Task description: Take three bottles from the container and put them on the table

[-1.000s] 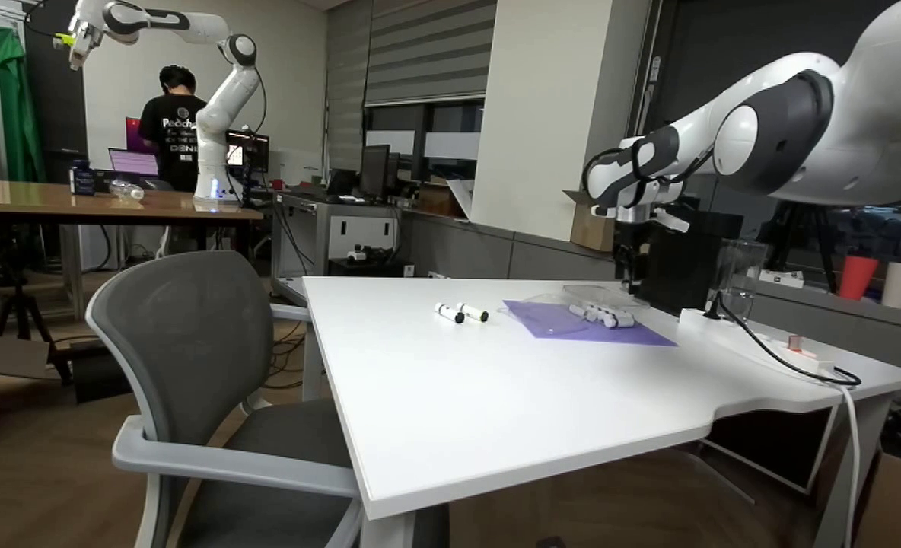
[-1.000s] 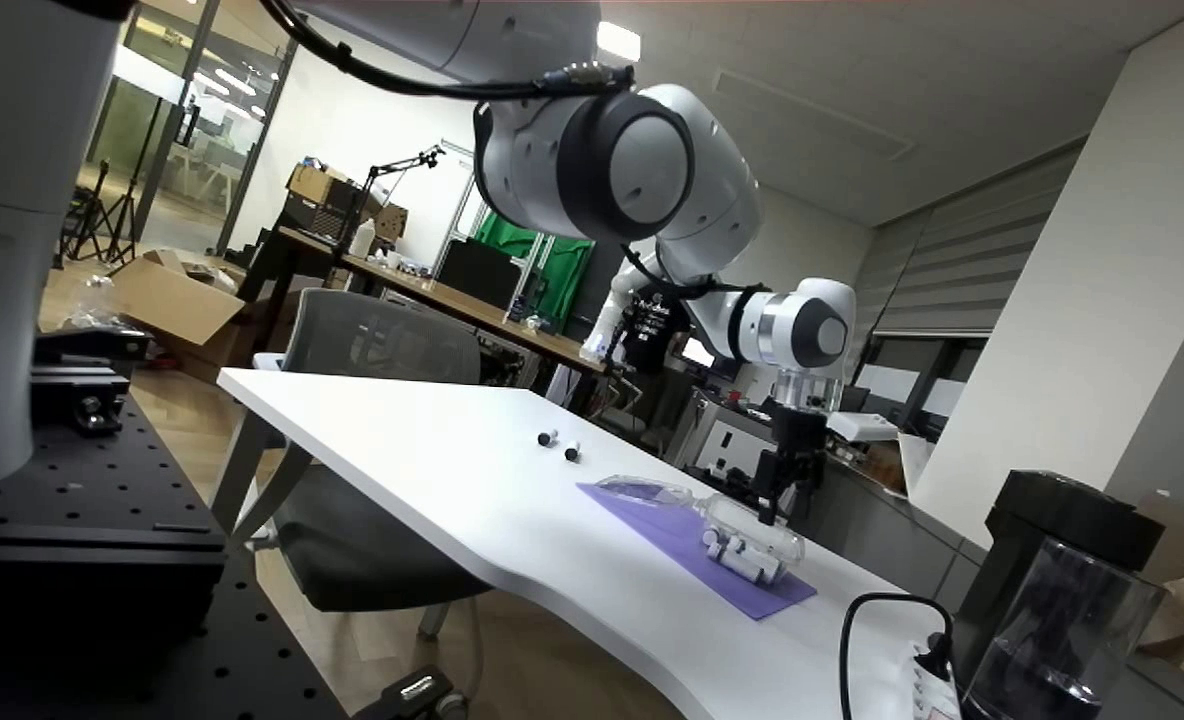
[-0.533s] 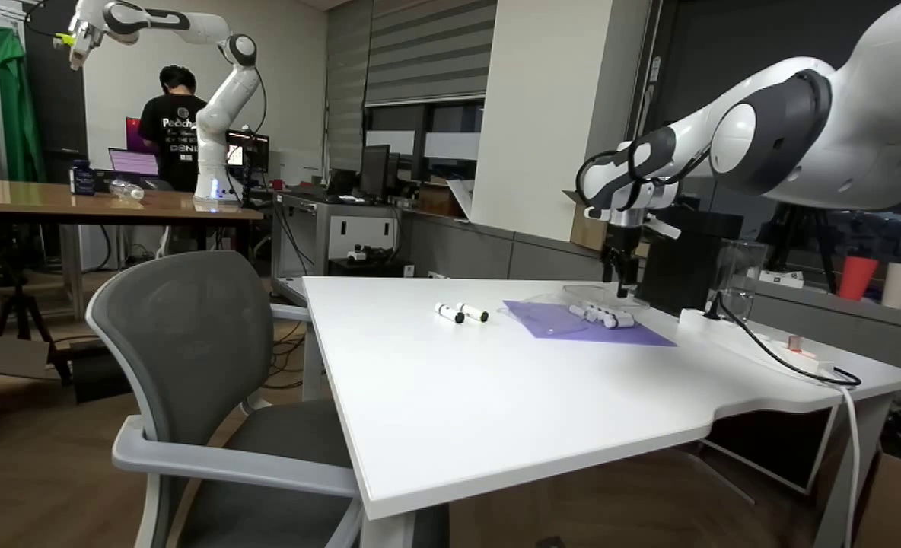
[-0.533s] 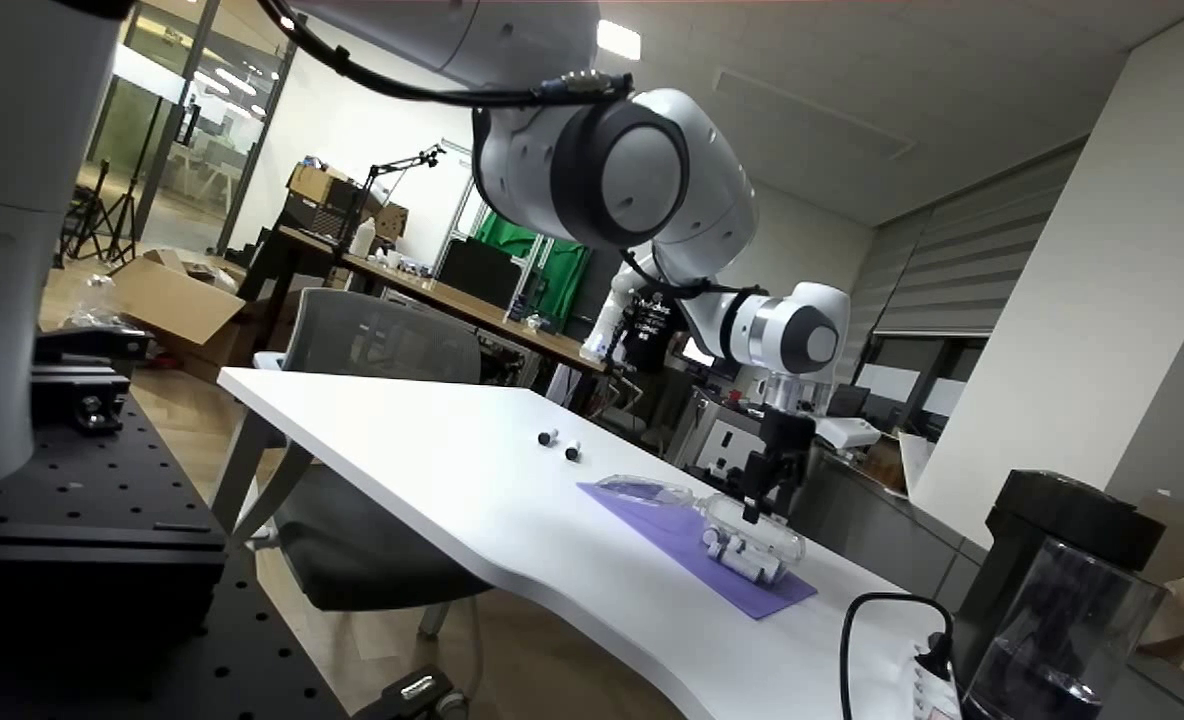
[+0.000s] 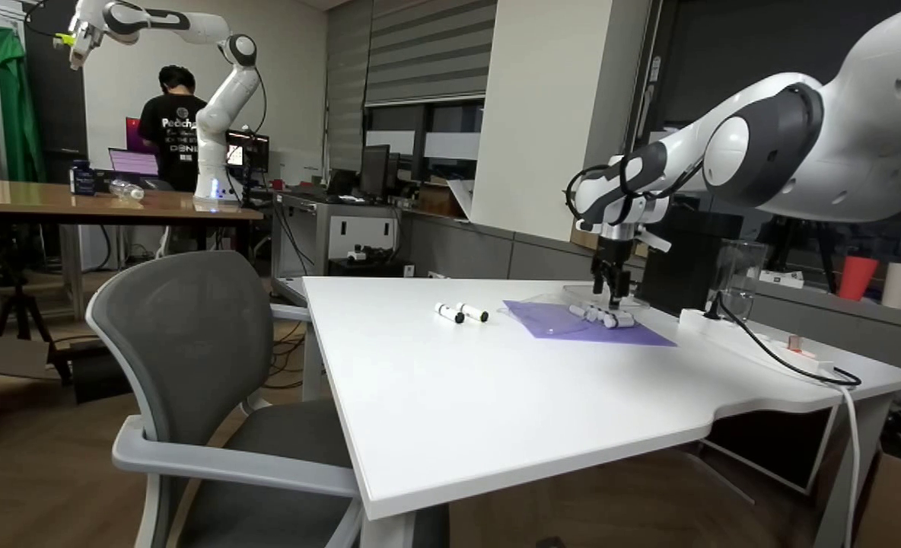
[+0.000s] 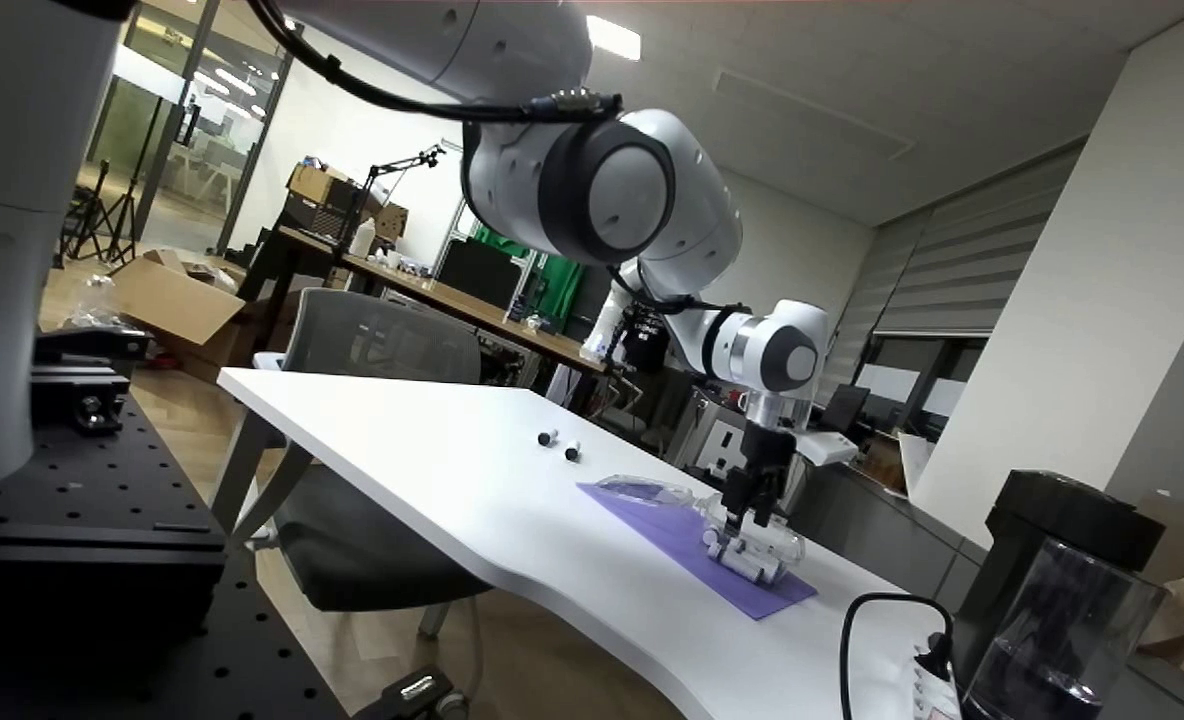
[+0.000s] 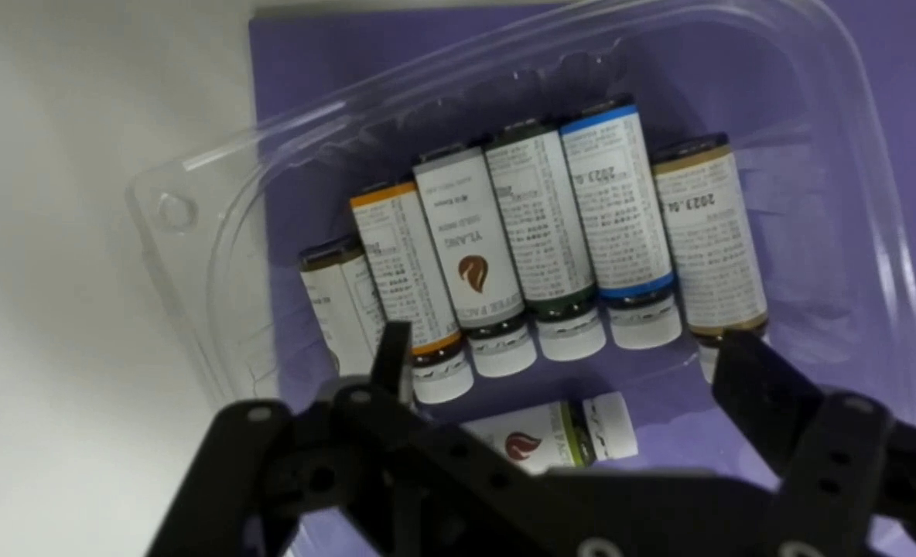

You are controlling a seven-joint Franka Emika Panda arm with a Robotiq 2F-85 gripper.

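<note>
Gripper [image 7: 562, 360], spread wide and grasping nothing, hangs low over a clear container [image 7: 806, 255] where seven small bottles [image 7: 469, 240] show, while two more bottles [image 5: 449, 313] already lie on the white surface [image 5: 496, 411], leaving apparently one to move.

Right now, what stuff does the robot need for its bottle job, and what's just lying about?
For the job:
gripper
labelled bottles in the clear plastic container
two bottles already on the white table

Just lying about:
purple sheet underneath
power strip
office chair
red cup
</note>
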